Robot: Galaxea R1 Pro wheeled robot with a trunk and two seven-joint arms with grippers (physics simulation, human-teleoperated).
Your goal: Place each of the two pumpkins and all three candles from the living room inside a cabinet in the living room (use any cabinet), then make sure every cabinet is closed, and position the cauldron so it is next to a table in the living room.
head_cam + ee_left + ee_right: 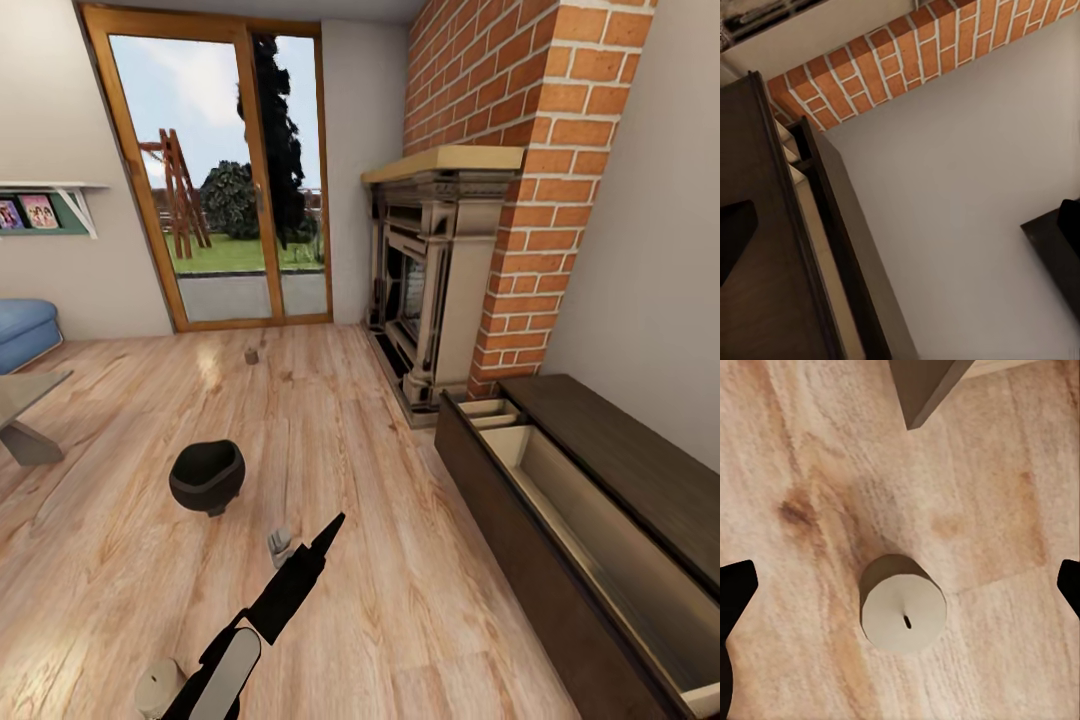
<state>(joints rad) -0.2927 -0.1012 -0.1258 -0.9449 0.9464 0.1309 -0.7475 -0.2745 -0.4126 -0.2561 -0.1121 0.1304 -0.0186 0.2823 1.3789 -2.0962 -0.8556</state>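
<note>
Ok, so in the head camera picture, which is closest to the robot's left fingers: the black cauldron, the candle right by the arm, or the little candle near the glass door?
1. Near candle: on the floor just beside the left fingers.
2. Cauldron: standing further out on the floor, to the left.
3. Far candle: way off, close to the glass door.

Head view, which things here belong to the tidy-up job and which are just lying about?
Job:
- cauldron
- candles
- cabinet, drawer open
- table

Lying about:
- fireplace
- blue sofa
- wall shelf
</note>
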